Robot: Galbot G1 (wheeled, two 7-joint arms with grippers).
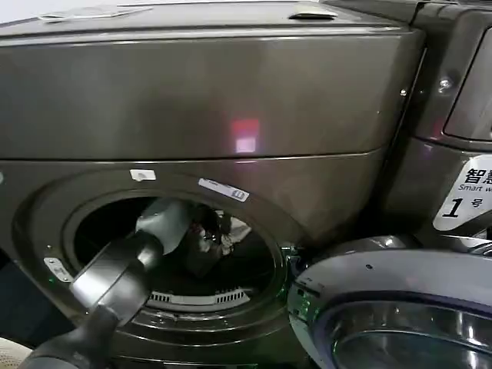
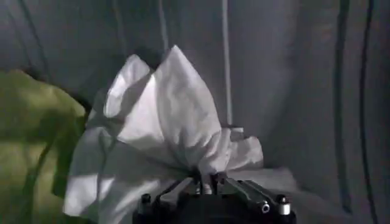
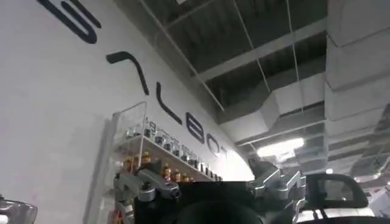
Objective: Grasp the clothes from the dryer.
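Left gripper [image 2: 206, 182] deep inside dryer [image 1: 231, 100] drum, fingers pinched on white cloth [image 2: 164, 122], bunching it for extraction. Yellow-green cloth [image 2: 33, 140] just beside, loose. Right gripper [image 3: 210, 190] idle, aimed ceilingward, fingers apart, empty.

Left end effector [image 2: 206, 182] pinches white cloth [image 2: 164, 115] beside yellow-green cloth [image 2: 33, 140].

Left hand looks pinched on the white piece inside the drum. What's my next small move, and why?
Probably draw the left hand straight back out through the porthole. Its fingers are closed on a bunched fold of the white cloth, the yellow-green piece lies apart beside it, and the glass door is swung open.
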